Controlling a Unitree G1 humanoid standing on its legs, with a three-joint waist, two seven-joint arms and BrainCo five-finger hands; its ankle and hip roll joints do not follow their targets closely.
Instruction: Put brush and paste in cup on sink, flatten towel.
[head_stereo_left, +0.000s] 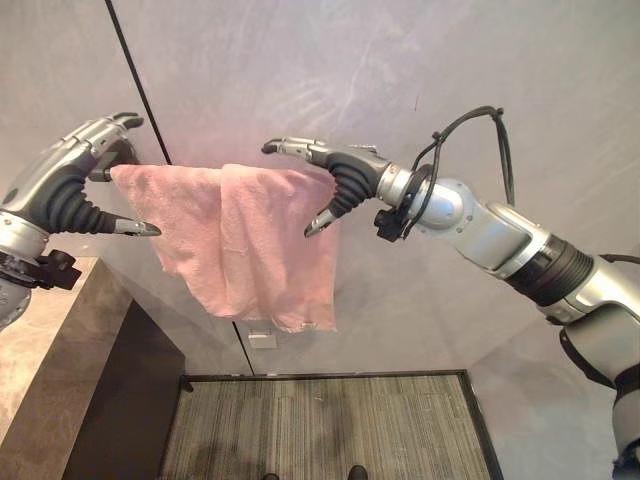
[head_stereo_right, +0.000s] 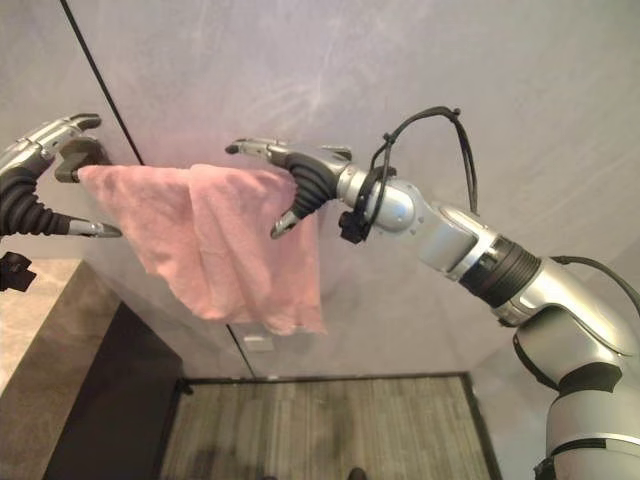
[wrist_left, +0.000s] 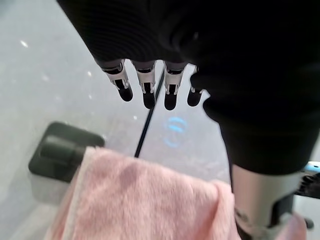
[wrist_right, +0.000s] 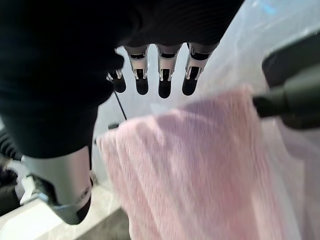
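Pink towel hanging on the wall rail, a hand at each end.

The towel (head_stereo_left: 245, 240) hangs bunched over a rail on the grey wall (head_stereo_left: 420, 60). The left hand (head_stereo_left: 85, 180) is at its 9 o'clock end, the right hand (head_stereo_left: 335, 180) at its 3 o'clock end. Both hands have fingers spread apart above the cloth, thumbs below, not squeezing it.

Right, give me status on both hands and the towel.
Left hand and right hand open, one at each end of the pink towel. Towel hangs bunched and folded over a wall rail, not flat. Nothing in the way.
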